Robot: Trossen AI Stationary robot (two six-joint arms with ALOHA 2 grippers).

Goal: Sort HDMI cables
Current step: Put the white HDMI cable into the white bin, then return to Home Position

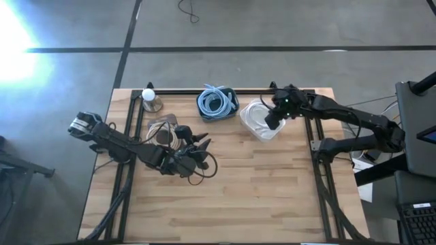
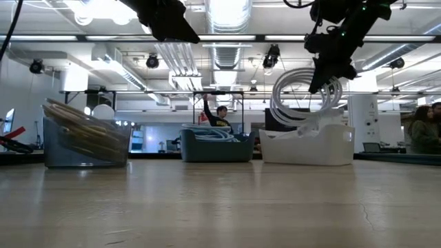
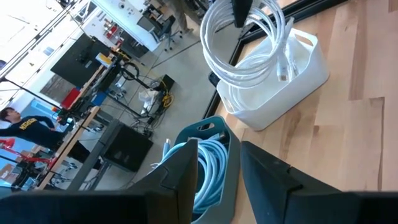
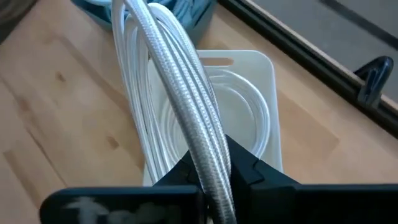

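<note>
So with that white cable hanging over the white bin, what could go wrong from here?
The right gripper holds the white cable coil by one edge above the white bin. On release, the upright coil could catch the rim and spill onto the table. A white coil already lies in the bin, so the new one might sit high or tangle. The left gripper waits open near the clear bin.

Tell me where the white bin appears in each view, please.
High view: white bin, centre-right at the table's back, under the right claw.
Low view: right of centre.
Left wrist view: upper right.
Right wrist view: centre.
Shared landmark: the white cable coil above it.
</note>
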